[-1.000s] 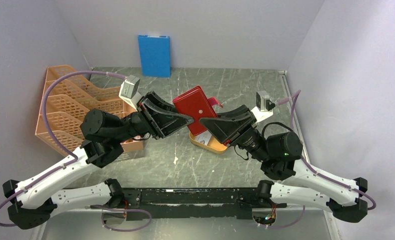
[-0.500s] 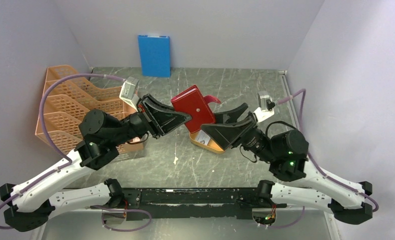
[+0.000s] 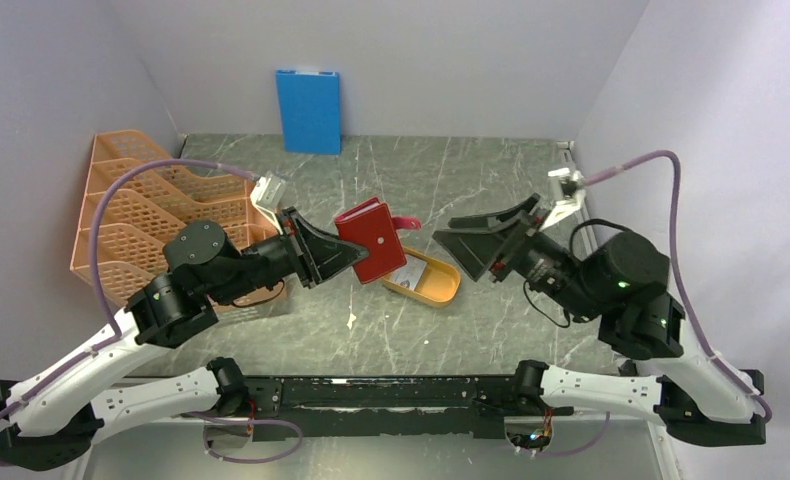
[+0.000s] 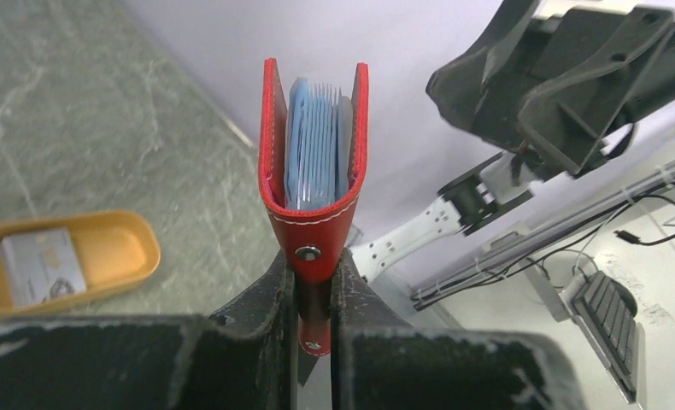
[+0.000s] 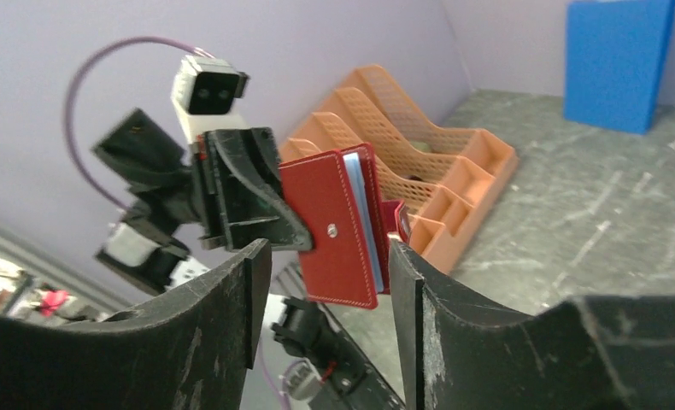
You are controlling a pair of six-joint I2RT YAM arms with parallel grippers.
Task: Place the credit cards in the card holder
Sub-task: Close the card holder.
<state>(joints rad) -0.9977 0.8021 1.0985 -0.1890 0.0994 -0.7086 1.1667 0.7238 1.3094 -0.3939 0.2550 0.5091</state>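
Pale walls stand around my grey, scratched tabletop (image 3: 531, 170). I see the red card holder (image 3: 373, 240) up in the air, over the middle of the tabletop. It stands on its edge and it is a little bit open at the top. Some pale blue plastic sleeves (image 4: 315, 145) sit inside it, side by side, between its two red sides.

My left end effector (image 3: 349, 258) holds the card holder. Its two black fingers pinch the bottom of the card holder, right by the small metal snap.

My right end effector (image 3: 451, 232) is off to the right of the card holder and does not touch it. Its fingers are wide apart and hold nothing. It points at the card holder.

Down on the tabletop, near the middle, lies a yellow-orange tray (image 3: 436, 285). A card (image 4: 42, 265), white with printed marks, lies flat in it.

An orange mesh rack (image 3: 131, 215) stands along the left edge of the tabletop. A blue board (image 3: 308, 110) leans on the wall at the far edge.
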